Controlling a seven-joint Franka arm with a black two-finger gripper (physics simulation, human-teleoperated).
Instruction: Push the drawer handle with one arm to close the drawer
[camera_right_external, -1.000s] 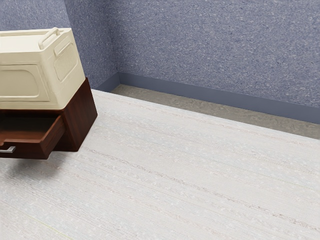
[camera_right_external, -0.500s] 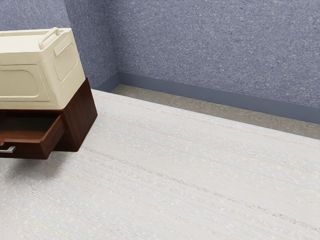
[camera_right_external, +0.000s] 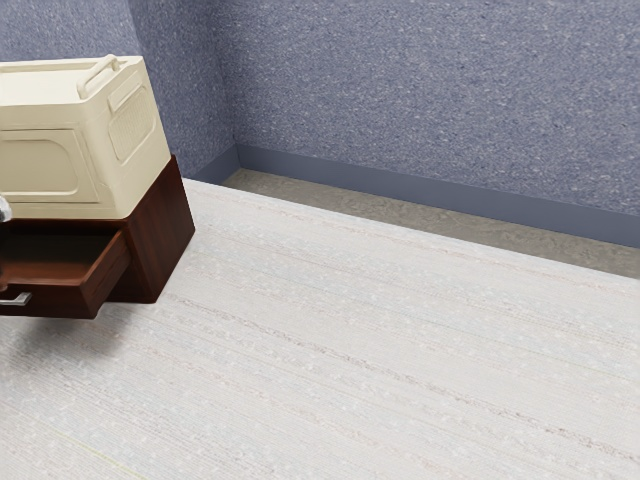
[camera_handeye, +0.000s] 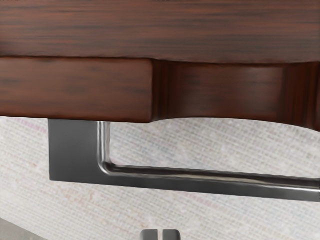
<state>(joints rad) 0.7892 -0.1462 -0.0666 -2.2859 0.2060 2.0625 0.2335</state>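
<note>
Exterior view, left to right: pale bit of the arm (camera_right_external: 4, 209) at the edge, then metal handle (camera_right_external: 16, 299) on the dark wooden drawer (camera_right_external: 62, 299) — drawer open, jutting from its cabinet (camera_right_external: 161, 235). Cream box (camera_right_external: 140, 135) sits on top. Pale tabletop (camera_right_external: 380, 340) beyond, speckled blue wall (camera_right_external: 430, 100) behind. Wrist view: gripper (camera_handeye: 160, 234) closed, thin slit between the tips — near the handle bar, outward side.

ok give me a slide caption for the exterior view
Open wooden drawer with a silver handle, in a cabinet topped by a cream storage crate
</note>
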